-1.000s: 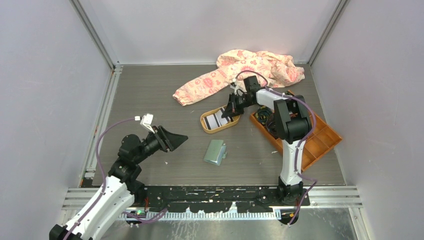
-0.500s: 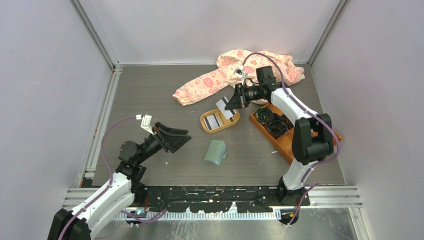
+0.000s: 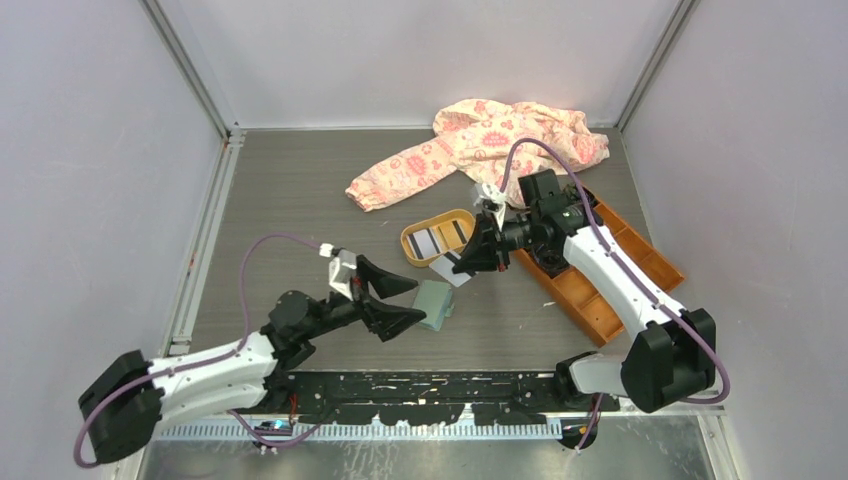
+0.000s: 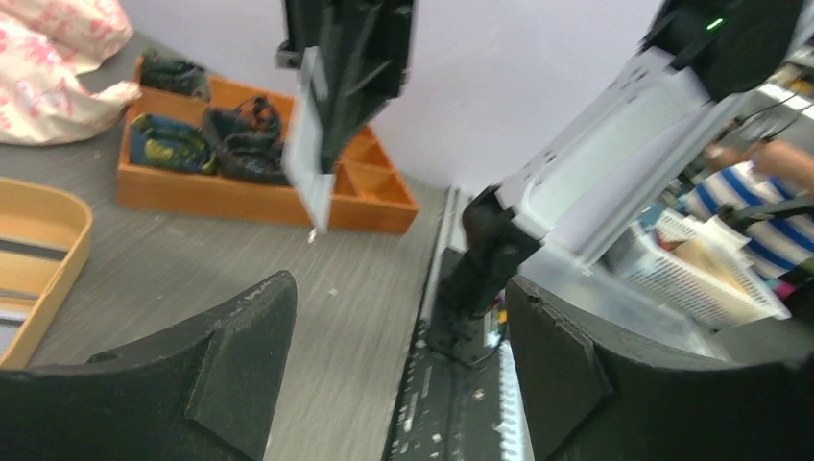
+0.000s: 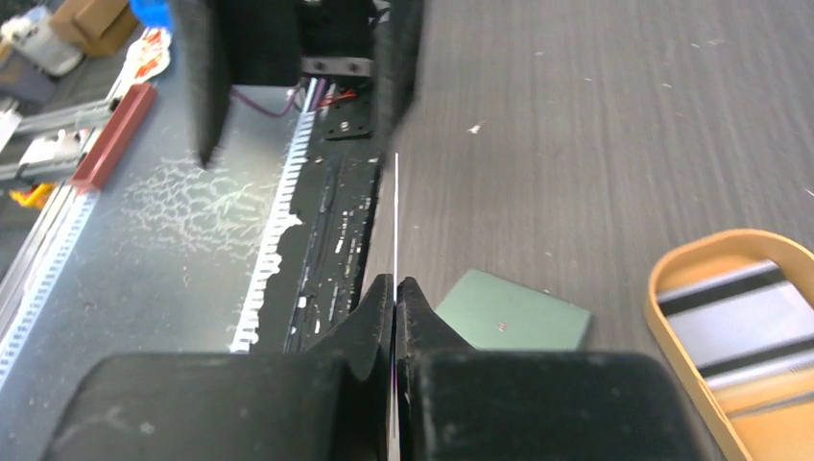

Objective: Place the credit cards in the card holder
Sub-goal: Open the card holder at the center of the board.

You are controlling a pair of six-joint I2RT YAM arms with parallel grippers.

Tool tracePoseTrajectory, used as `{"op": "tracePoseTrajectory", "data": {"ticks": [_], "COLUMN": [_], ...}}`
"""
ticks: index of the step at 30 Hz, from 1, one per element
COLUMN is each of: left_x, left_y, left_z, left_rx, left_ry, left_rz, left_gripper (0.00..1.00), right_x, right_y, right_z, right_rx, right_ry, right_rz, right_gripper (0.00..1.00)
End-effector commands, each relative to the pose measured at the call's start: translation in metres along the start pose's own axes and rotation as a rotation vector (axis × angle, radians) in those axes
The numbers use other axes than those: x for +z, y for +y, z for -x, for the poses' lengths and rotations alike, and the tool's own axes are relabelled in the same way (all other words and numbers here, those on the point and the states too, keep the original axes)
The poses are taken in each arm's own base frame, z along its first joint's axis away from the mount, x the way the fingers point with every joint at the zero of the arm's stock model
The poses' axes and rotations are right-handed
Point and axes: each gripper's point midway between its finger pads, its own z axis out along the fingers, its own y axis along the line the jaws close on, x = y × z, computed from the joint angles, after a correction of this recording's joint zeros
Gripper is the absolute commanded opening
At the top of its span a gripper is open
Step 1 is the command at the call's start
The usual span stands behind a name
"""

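The card holder, a flat pale green wallet, lies closed on the table in front of the oval tray; the right wrist view shows it too. My right gripper is shut on one credit card, held high above the table near the wallet's far edge. That card is edge-on in the right wrist view and hangs in the air in the left wrist view. More credit cards lie in the tray. My left gripper stands open beside the wallet's left edge, nothing between its fingers.
An orange oval tray sits behind the wallet. An orange compartmented box with dark items lies at the right. A pink patterned cloth is spread at the back. The black base rail runs along the near edge.
My right gripper has lifted a card out of the tray and carried it forward over the wallet. My left arm has swung right up to the wallet, its jaws opening wider.
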Motion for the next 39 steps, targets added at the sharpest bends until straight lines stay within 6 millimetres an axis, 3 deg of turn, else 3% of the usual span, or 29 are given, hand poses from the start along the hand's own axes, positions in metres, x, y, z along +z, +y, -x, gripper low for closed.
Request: {"op": "tracePoseTrajectory", "data": {"ticks": [1,4,8,11,15,17,22,25,26,33,39], "left_x": [0.024,0.038,0.051,0.053,0.054,0.052,0.029,0.008,-0.006,-0.053,-0.083], "left_y": [0.008,0.009,0.007,0.004,0.001,0.002,0.021,0.038,0.045,0.047,0.077], "left_z": [0.026,0.022,0.015,0.017,0.014,0.012,0.005,-0.019,-0.036,-0.052,-0.071], "left_rx": [0.183,0.180,0.162,0.165,0.176,0.175,0.069,-0.051,-0.085,-0.138,-0.162], "left_ry": [-0.110,-0.109,-0.102,-0.133,-0.120,-0.115,-0.065,0.127,0.239,0.454,0.561], "left_rz": [0.026,-0.002,-0.041,-0.065,-0.085,-0.084,0.027,0.141,0.208,0.396,0.632], "left_gripper": [0.78,0.70,0.52,0.33,0.01,0.00,0.00,0.00,0.00,0.00,0.00], "right_x": [0.009,0.015,0.021,0.022,0.024,0.025,0.017,0.006,0.001,-0.013,0.001], "right_y": [0.035,0.038,0.042,0.040,0.034,0.029,0.005,-0.007,-0.011,-0.022,-0.021], "right_z": [0.005,-0.002,-0.006,-0.009,-0.013,-0.018,-0.042,-0.059,-0.065,-0.115,-0.144], "right_rx": [-0.176,-0.183,-0.188,-0.190,-0.182,-0.175,-0.214,-0.304,-0.329,-0.484,-0.569], "right_ry": [0.003,0.028,0.050,0.057,0.066,0.074,0.207,0.310,0.339,0.484,0.539], "right_rz": [0.131,0.151,0.171,0.167,0.154,0.140,0.025,-0.026,-0.040,-0.026,0.092], "right_gripper": [0.01,0.01,0.01,0.01,0.01,0.10,0.54,0.65,0.66,0.66,0.44]}}
